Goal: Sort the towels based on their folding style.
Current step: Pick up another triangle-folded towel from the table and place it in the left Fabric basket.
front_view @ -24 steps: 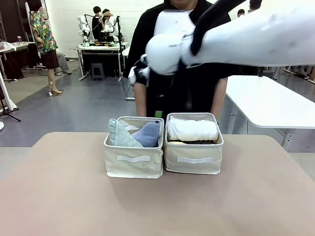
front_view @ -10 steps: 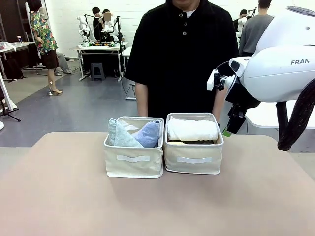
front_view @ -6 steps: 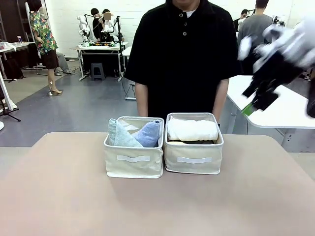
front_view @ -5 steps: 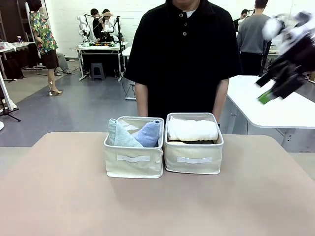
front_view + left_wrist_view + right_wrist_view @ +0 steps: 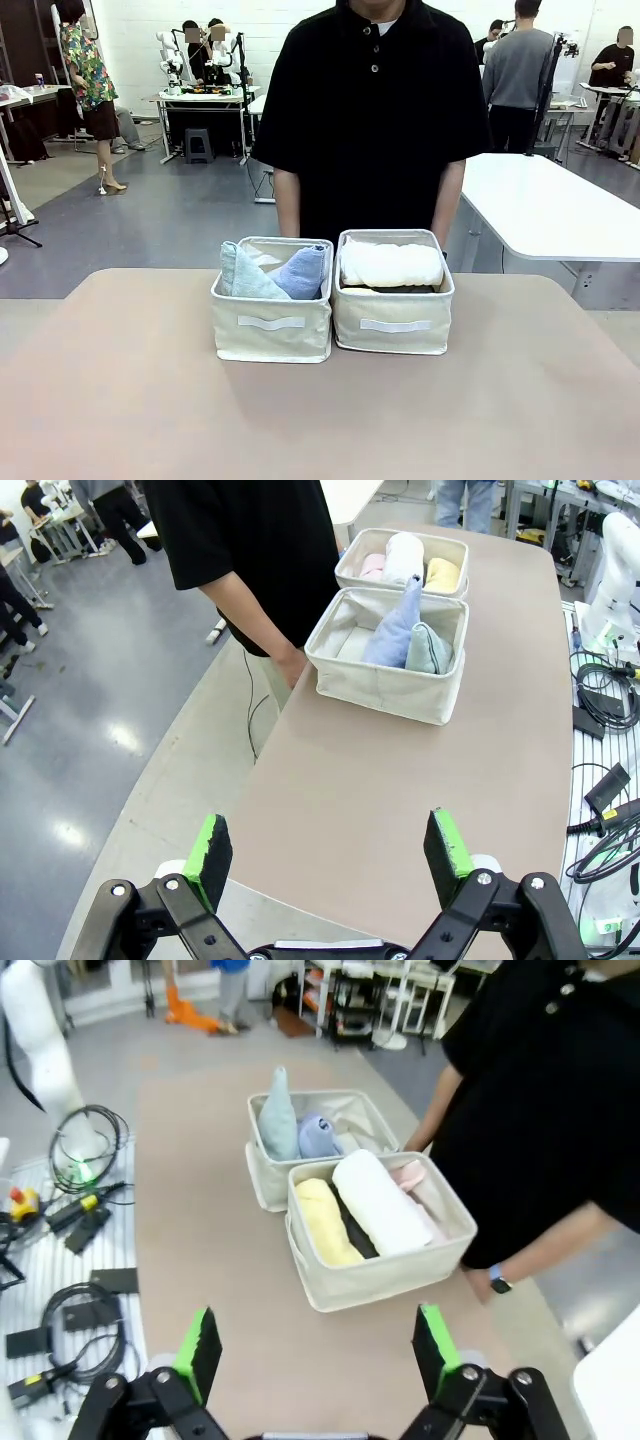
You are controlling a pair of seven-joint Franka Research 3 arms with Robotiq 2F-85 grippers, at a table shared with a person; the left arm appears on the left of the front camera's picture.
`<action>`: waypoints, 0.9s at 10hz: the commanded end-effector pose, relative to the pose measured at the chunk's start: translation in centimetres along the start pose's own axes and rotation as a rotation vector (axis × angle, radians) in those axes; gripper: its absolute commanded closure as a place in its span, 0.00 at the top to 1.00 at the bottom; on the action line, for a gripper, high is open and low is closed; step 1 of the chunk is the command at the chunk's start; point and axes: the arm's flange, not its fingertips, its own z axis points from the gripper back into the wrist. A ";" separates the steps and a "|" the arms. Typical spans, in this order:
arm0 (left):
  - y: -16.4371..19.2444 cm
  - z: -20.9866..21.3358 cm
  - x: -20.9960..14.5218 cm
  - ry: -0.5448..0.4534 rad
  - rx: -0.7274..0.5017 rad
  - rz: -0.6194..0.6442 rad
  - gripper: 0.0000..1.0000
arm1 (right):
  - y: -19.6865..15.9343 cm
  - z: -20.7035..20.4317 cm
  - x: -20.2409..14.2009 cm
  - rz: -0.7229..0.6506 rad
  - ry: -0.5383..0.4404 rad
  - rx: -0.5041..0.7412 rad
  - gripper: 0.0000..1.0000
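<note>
Now both bins (image 5: 272, 325) side by side on desk (image 5: 320, 420), person (image 5: 375, 110) close behind; left fingers (image 5: 210, 845) apart, right fingers (image 5: 198, 1352) apart, both empty.

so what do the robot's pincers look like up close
Both match: the left pincer and right pincer each have two black, angular linkage fingers with silver screws at the joints, tipped with bright green pads with dark inner faces.

Dark grey towel (image 5: 352, 1228) mostly hidden between neighbours; person's hands behind bins.
</note>
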 end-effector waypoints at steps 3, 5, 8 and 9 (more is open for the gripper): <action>-0.2 0.0 0.1 0.002 -0.001 -0.003 1.00 | -3.1 3.3 -4.0 0.029 0.008 0.032 1.00; -0.2 0.0 0.1 0.002 -0.001 -0.003 1.00 | -3.8 5.0 -5.0 -0.020 -0.046 -0.010 1.00; -0.2 0.0 0.1 0.002 -0.001 -0.003 1.00 | -2.7 3.6 -5.0 0.005 0.006 0.015 1.00; -0.2 0.0 0.1 0.002 -0.001 -0.003 1.00 | -2.7 3.6 -5.0 0.005 0.006 0.015 1.00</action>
